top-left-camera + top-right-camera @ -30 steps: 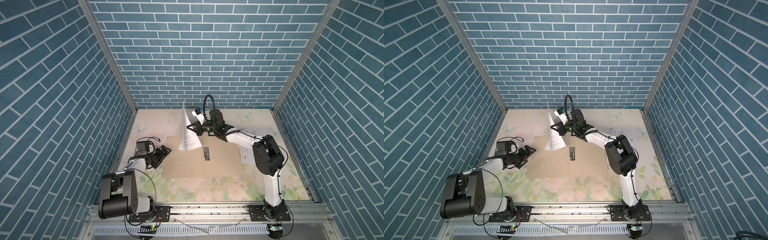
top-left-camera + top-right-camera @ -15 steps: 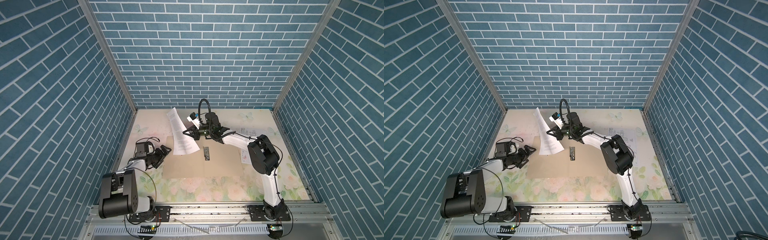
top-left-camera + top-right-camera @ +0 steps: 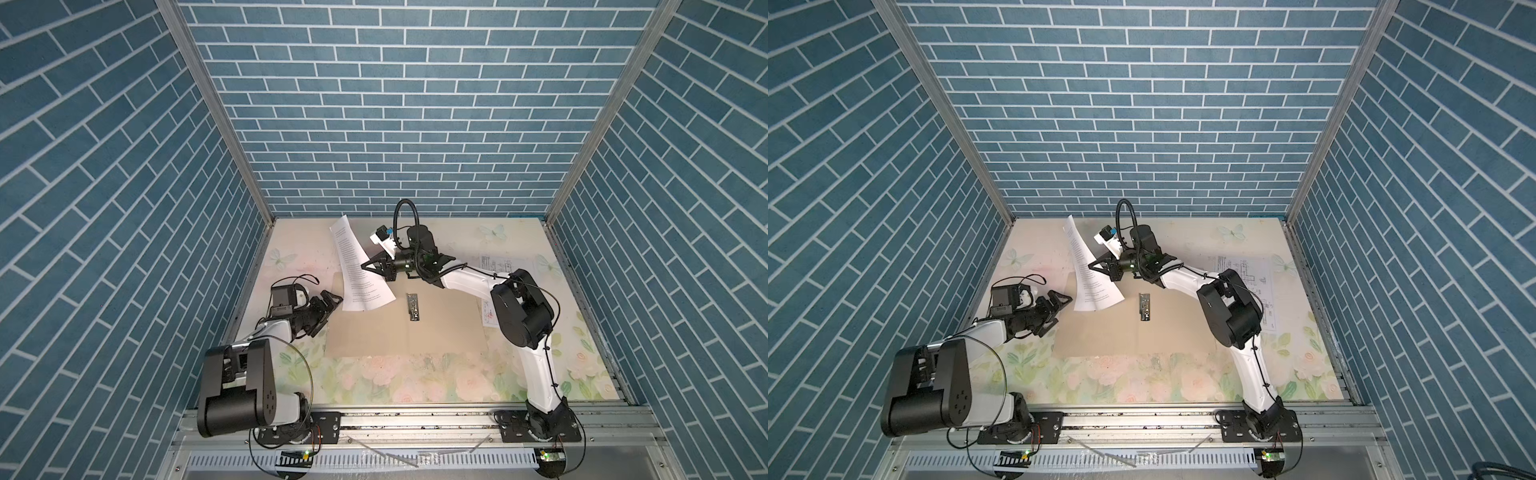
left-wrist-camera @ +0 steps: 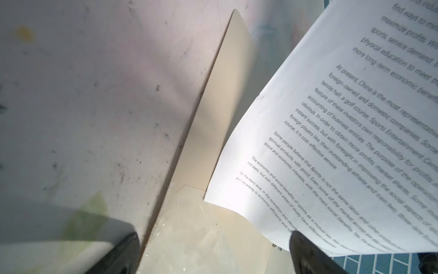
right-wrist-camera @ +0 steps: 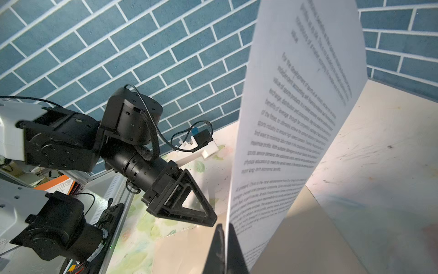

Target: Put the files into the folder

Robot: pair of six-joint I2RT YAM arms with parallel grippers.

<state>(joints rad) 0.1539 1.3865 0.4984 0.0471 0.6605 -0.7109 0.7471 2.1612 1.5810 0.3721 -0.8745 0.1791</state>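
The tan folder (image 3: 374, 332) (image 3: 1100, 332) lies open on the table, with its metal clip (image 3: 412, 306) (image 3: 1145, 307) at the spine. My right gripper (image 3: 363, 266) (image 3: 1090, 266) (image 5: 225, 237) is shut on one edge of the printed text sheet (image 3: 359, 266) (image 3: 1090, 282) (image 5: 296, 118) (image 4: 331, 142). That sheet stands nearly upright, with its lower end over the folder's far left part. My left gripper (image 3: 334, 297) (image 3: 1063, 297) (image 4: 213, 251) is open and empty at the folder's left edge, close to the sheet's lower corner. The drawing sheet (image 3: 498, 262) (image 3: 1246, 266) lies flat at the right, partly under the right arm.
Blue brick walls enclose the floral table (image 3: 415, 378) on three sides. Aluminium rails (image 3: 415, 419) run along the front edge. The right arm stretches across the folder's far right half. A clear plastic pocket (image 4: 201, 225) shows on the folder near my left gripper.
My right gripper has carried the text sheet to the left and swung it round, so its printed face now shows more. The left arm has barely moved.
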